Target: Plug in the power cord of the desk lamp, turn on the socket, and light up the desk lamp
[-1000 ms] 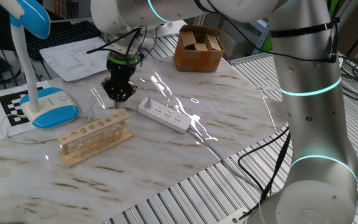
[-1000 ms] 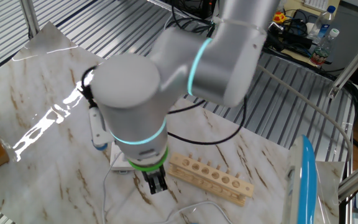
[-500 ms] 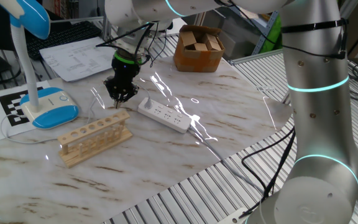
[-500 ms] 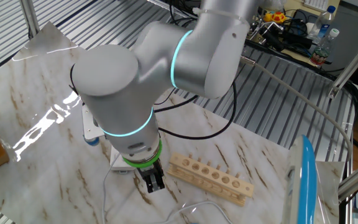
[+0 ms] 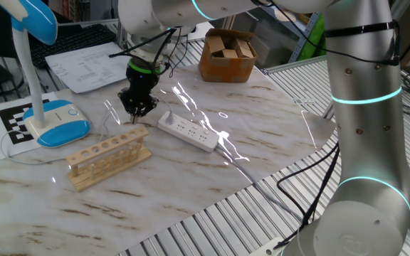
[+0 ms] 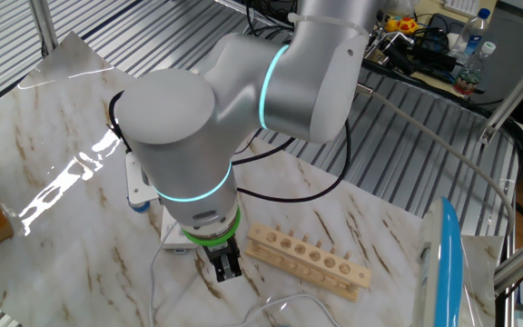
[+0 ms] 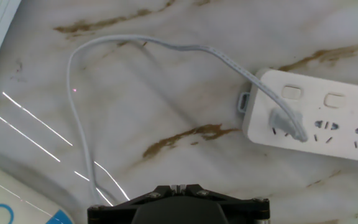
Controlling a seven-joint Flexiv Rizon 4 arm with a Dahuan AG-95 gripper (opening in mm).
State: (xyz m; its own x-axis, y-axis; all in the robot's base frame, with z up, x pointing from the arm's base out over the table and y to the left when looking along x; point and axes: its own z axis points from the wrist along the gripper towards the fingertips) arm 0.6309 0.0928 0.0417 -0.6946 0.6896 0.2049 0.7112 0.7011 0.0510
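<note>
The desk lamp stands at the table's left, with its blue-rimmed base (image 5: 57,122) and blue head (image 5: 38,18). Its thin white power cord (image 7: 166,44) loops across the marble to a greyish plug (image 7: 284,121) at the end outlet of the socket (image 7: 319,121). I cannot tell how deep the plug sits. The socket lies mid-table (image 5: 187,131). My gripper (image 5: 137,109) hangs just left of the socket's end, above the cord, shut and empty. It also shows in the other fixed view (image 6: 225,265) and the hand view (image 7: 178,186).
A wooden rack (image 5: 109,156) with a row of holes lies in front of the gripper. A cardboard box (image 5: 226,55) and papers (image 5: 87,64) sit at the back. The lamp base corner (image 7: 5,202) is at the hand view's lower left.
The arm's upper links have swung and the wrist has shifted slightly. The gripper stays near the socket's end, still shut. The cord, socket and lamp have not moved.
</note>
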